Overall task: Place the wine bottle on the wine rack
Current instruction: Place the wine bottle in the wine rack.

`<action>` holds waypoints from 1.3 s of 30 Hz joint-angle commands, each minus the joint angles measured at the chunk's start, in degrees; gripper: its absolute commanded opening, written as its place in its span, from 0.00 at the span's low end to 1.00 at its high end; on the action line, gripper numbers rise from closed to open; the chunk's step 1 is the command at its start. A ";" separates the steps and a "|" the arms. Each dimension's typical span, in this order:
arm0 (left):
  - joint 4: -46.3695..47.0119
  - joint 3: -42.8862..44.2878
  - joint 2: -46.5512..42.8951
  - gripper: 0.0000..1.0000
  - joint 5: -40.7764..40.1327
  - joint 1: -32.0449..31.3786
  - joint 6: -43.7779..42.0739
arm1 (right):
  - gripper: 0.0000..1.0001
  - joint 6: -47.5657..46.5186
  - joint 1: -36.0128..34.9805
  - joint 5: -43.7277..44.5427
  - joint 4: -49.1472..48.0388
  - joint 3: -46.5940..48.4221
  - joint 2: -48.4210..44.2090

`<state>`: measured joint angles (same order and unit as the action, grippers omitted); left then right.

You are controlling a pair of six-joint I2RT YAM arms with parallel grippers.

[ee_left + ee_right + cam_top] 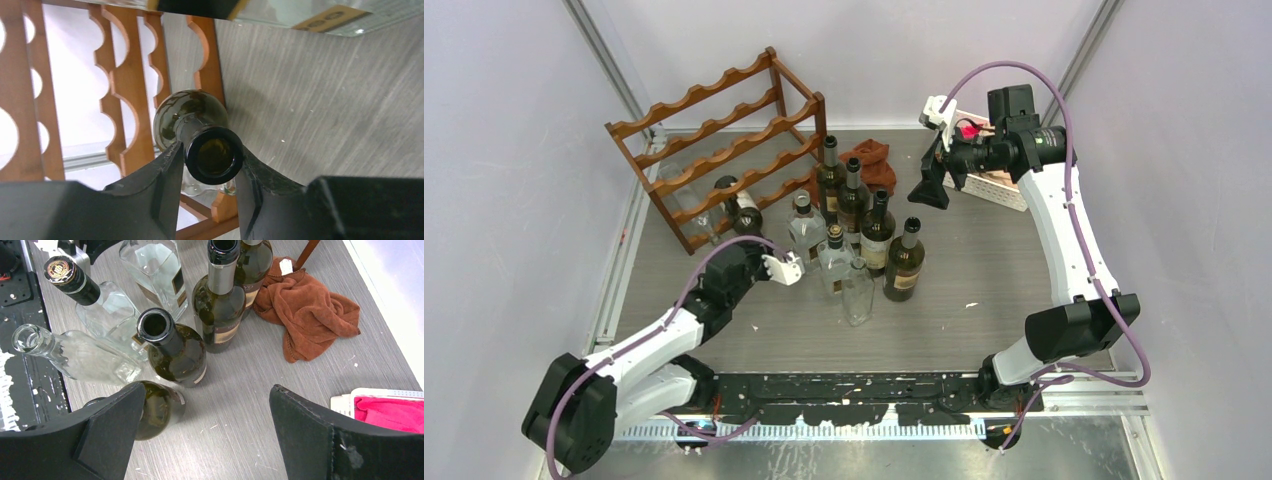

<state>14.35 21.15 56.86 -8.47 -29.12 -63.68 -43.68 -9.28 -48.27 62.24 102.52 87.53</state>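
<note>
Wine bottle (192, 112) lies in the bottom tier of the wine rack (132, 100), body against a scalloped rail, open mouth toward the wrist camera; left pincer (214, 162) is opening around its neck at the lip — one finger at each side; right pincer (206, 390) gapes fully, holding nothing, raised above the standing bottles (175, 347) on the desk (250, 385) — brown cloth (310, 310) beside them.

Pale lilac walls (509, 150), grey tabletop (984, 290)

Lowest wine rack (714, 125) tier holds wine bottle (742, 207), standing bottles (877, 232) rightward
</note>
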 commanded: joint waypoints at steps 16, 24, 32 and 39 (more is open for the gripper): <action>2.54 -2.44 3.56 0.42 -1.23 0.47 6.09 | 1.00 -0.96 -0.27 -1.26 -1.64 -0.73 -1.62; 2.61 -2.23 4.04 0.42 -1.65 0.77 5.77 | 1.00 -1.05 -0.23 -1.12 -1.77 -1.26 -1.87; -4.52 -0.73 -0.80 0.41 -2.21 0.91 9.86 | 1.00 -1.06 -0.23 -0.87 -1.81 -1.18 -1.95; -16.72 3.44 -9.39 0.53 -1.20 0.91 20.99 | 1.00 -1.06 -0.27 -0.53 -1.77 -1.31 -1.94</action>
<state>3.73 20.14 51.92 -10.17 -28.47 -50.83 -43.88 -9.28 -48.25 62.15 100.95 87.48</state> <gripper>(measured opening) 0.497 0.996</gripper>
